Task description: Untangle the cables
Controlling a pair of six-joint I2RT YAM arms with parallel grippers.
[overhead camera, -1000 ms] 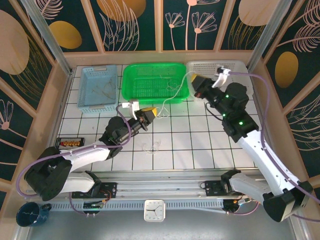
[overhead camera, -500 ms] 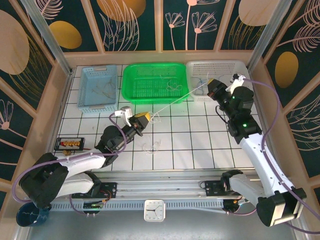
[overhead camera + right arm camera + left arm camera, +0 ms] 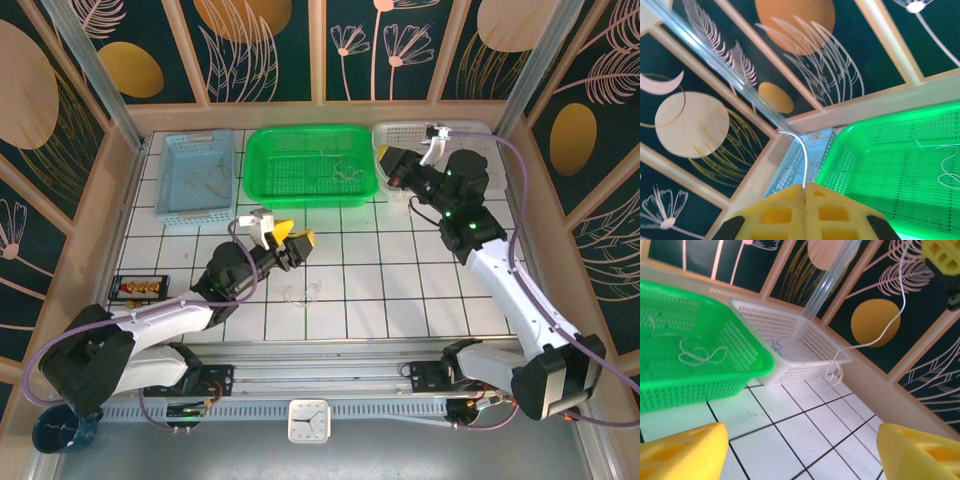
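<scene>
My left gripper (image 3: 293,240) stands open above the tiles, its yellow fingers (image 3: 687,455) wide apart with bare tile between them (image 3: 802,440). My right gripper (image 3: 386,160) hovers by the gap between the green and white baskets, shut on a thin white cable (image 3: 803,160). In the left wrist view that cable (image 3: 875,340) hangs down from it to a small loop near the white basket's corner. A small clear tangle of cables (image 3: 303,295) lies on the tiles in front of my left gripper. A whitish cable (image 3: 700,356) rests in the green basket.
Three baskets line the back: blue (image 3: 192,150) with a tan wire, green (image 3: 262,185), white (image 3: 480,132) with a blue wire (image 3: 773,344). A small black box (image 3: 138,287) sits at the left. Wooden walls close the table in.
My left gripper has opened and let go of the white cable that was stretched between the two grippers. My right gripper has swung left with the cable, which now hangs slack.
</scene>
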